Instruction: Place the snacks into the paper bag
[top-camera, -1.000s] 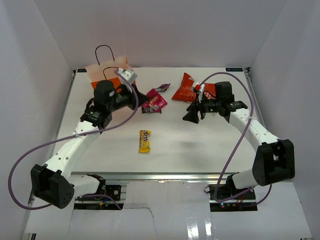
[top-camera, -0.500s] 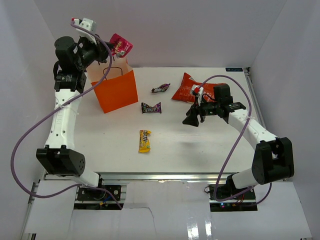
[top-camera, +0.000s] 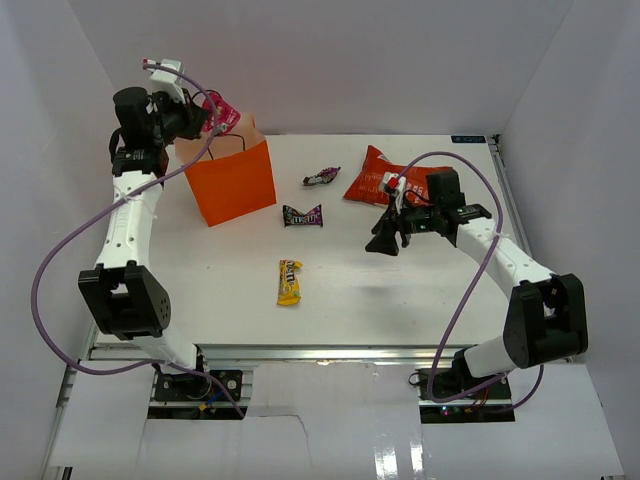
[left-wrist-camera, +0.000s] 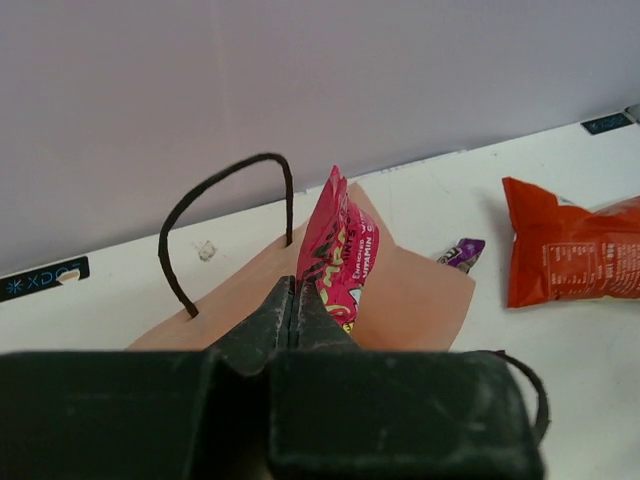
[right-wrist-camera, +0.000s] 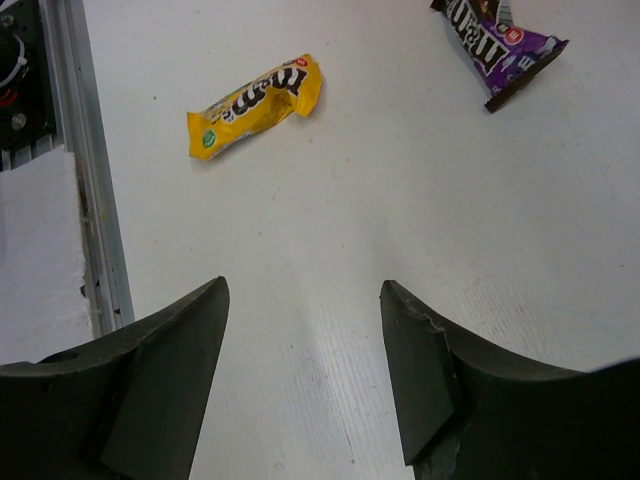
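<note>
Left gripper (left-wrist-camera: 295, 300) is pinched tight on the pink candy packet (left-wrist-camera: 340, 255), dangling it right over the mouth of the orange paper bag (top-camera: 235, 180), which stands at 10 o'clock on the table (top-camera: 400, 295). Right gripper (right-wrist-camera: 300, 290) hangs wide, holding nothing. The yellow M&M's packet (top-camera: 289, 281) lies at 6 o'clock from the purple M&M's packet (top-camera: 302, 215), and the red chip bag (top-camera: 370, 175) is at 2 o'clock from it.

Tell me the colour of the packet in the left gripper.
The packet is pink; left wrist view shows it best.
</note>
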